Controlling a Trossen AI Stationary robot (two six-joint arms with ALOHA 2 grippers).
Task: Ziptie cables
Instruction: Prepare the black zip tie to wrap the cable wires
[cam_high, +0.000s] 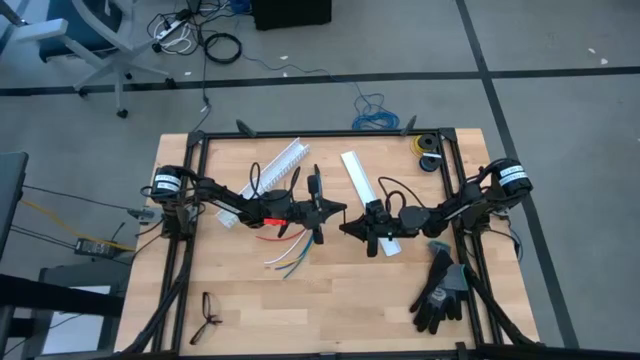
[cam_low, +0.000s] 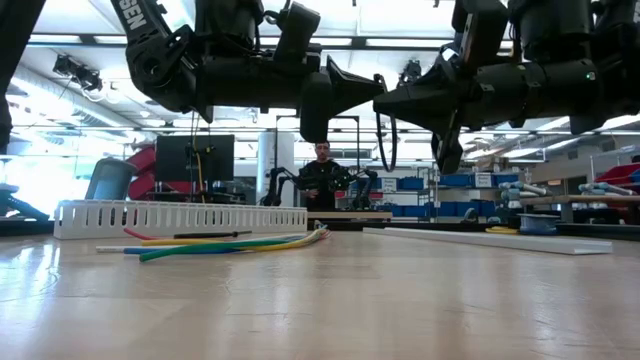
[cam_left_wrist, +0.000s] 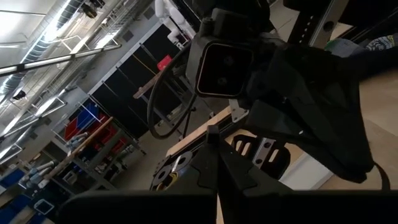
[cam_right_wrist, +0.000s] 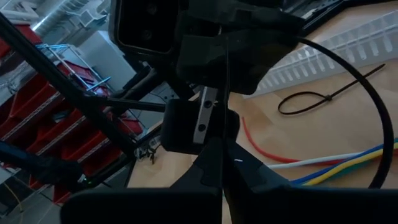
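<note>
The cables (cam_high: 285, 250) lie slack on the wooden table, their red, white, blue, green and yellow ends fanned out; they also show in the low view (cam_low: 230, 242) and the right wrist view (cam_right_wrist: 336, 163). A thin black looped strip (cam_right_wrist: 308, 102) rests on the table beside them. Above the table's middle my left gripper (cam_high: 343, 211) and my right gripper (cam_high: 343, 227) point level at each other, both shut, tip to tip (cam_low: 383, 98), well clear of the cables. My right gripper shows a thin dark line (cam_right_wrist: 224, 87) running straight ahead from its shut fingertips. I cannot tell whether this is a strip held between them. My left gripper has its tip right at the right one's, and I cannot tell whether they touch.
Two long white channels (cam_high: 275, 165) (cam_high: 365, 190) lie behind the grippers. Black gloves (cam_high: 440, 290) lie at the near right, a small black item (cam_high: 207, 315) at the near left, and tape rolls (cam_high: 428, 148) at the far right corner. A person (cam_low: 322, 178) stands beyond the table.
</note>
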